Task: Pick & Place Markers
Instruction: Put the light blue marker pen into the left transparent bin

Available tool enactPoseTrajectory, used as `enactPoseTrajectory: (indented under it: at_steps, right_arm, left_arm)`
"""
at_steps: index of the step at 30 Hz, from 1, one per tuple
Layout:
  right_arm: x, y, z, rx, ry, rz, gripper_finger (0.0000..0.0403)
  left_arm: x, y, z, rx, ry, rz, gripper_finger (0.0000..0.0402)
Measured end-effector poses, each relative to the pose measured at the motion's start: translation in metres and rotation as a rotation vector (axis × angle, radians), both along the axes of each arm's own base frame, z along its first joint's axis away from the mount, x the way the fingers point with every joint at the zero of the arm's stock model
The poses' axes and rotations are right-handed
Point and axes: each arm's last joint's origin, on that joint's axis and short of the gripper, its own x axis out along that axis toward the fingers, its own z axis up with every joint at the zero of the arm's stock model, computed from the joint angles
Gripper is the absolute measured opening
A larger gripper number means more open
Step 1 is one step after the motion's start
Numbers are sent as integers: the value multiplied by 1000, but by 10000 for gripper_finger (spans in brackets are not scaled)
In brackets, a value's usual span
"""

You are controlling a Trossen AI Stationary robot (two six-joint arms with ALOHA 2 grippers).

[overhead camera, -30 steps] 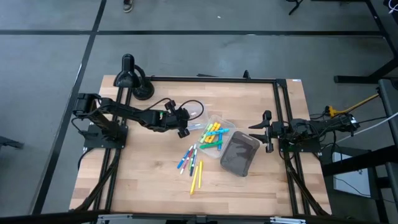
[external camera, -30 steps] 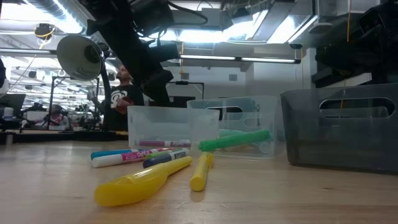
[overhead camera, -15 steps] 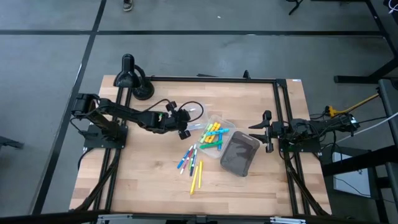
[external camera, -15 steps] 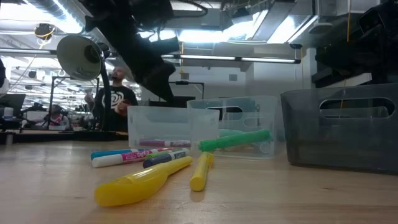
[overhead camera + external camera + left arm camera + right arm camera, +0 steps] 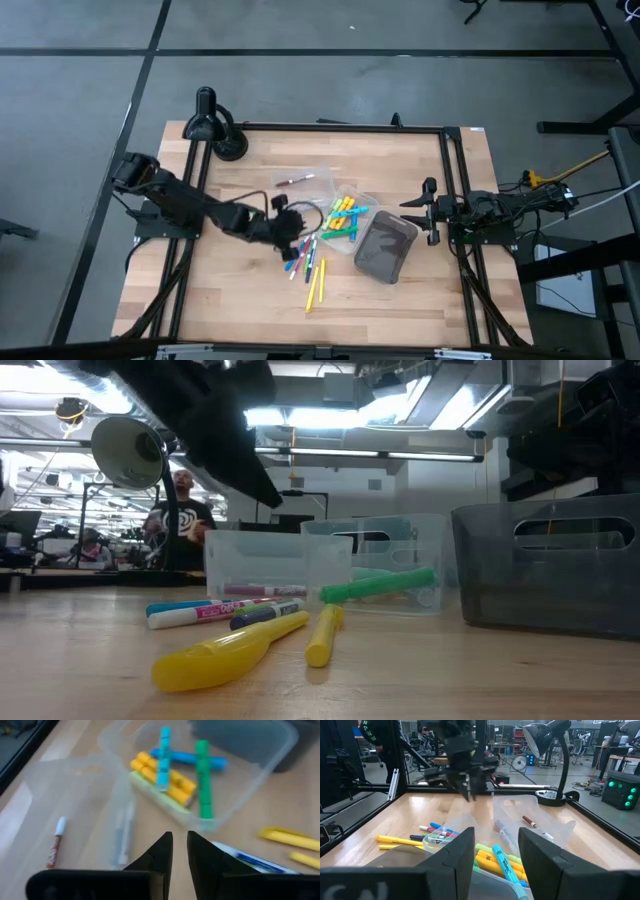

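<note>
Here my left gripper [image 5: 297, 226] hangs above the table, just beside the loose markers [image 5: 308, 262] lying on the wood, its fingers [image 5: 162, 851] drawn narrow with only a slim gap and nothing between them. More markers [image 5: 172, 775], yellow, blue and green, lie in a clear tray [image 5: 260, 770], and a red-brown one [image 5: 54, 845] rests in the neighbouring clear tray [image 5: 75, 785]. My right gripper [image 5: 428, 211] waits at the table's right side by the dark grey bin [image 5: 385, 248], fingers partly open and empty.

Two matte black jointed arms [image 5: 190, 205], black cables looped alongside — blunt wedge-shaped dark fingers [image 5: 162, 852]
</note>
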Motion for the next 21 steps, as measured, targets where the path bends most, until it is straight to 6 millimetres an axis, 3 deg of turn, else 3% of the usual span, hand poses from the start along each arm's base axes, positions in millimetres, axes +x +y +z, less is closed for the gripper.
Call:
enactPoseTrajectory:
  at_steps: [11,21]
  right_arm:
    - [0,0,0,0,0,0,152]
    - [0,0,0,0,0,0,152]
  left_arm:
    - [-17,-57,1,-23,-82,-78,49]
    - [-23,-77,-12,-103,-106,-9,43]
